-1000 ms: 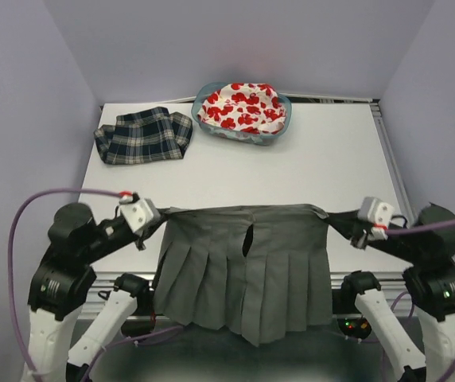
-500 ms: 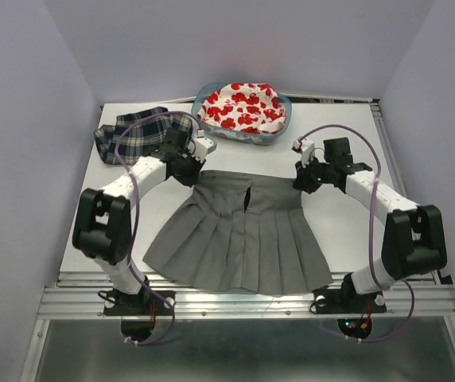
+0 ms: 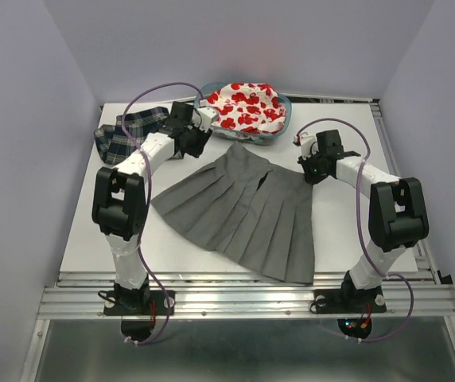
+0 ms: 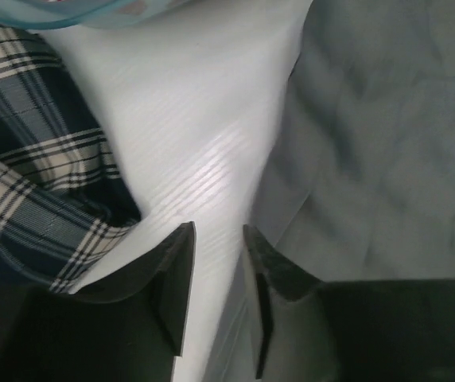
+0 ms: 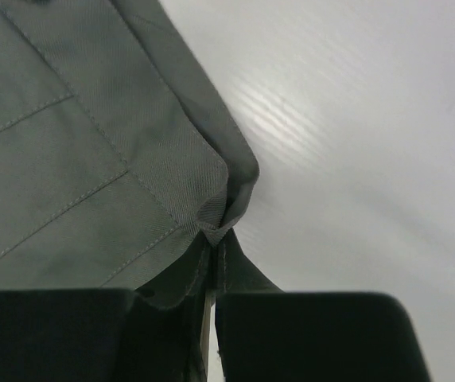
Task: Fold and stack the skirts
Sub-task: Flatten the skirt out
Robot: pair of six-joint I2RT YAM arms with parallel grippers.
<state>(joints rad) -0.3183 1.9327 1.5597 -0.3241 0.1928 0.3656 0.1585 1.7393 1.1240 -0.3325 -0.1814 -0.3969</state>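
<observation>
From above, we see the left claw (image 3: 202,130) out at the far side of the surface (image 3: 347,231). The grey skirt (image 3: 243,211) lies spread flat and slanted, and its waistband runs from just right of this claw to the right claw (image 3: 305,163), which sits at the waistband's other corner. The plaid skirt (image 3: 120,135) lies crumpled to the left of the left claw, partly under its arm. The red-print skirt (image 3: 243,107) fills the teal basket (image 3: 279,131) just beyond it.

At the left wrist, we find the left claw (image 4: 218,235) spread, with only bare surface (image 4: 204,119) between its fingers. The grey skirt (image 4: 379,159) edges up to its right finger, the plaid skirt (image 4: 29,175) lies off its left finger, and the basket (image 4: 92,16) is ahead.

At the right wrist, we see the right claw (image 5: 214,255) pressed together, pinching a folded corner of the grey skirt (image 5: 92,143). The cloth stretches left of it and white surface (image 5: 355,119) lies to the right.
</observation>
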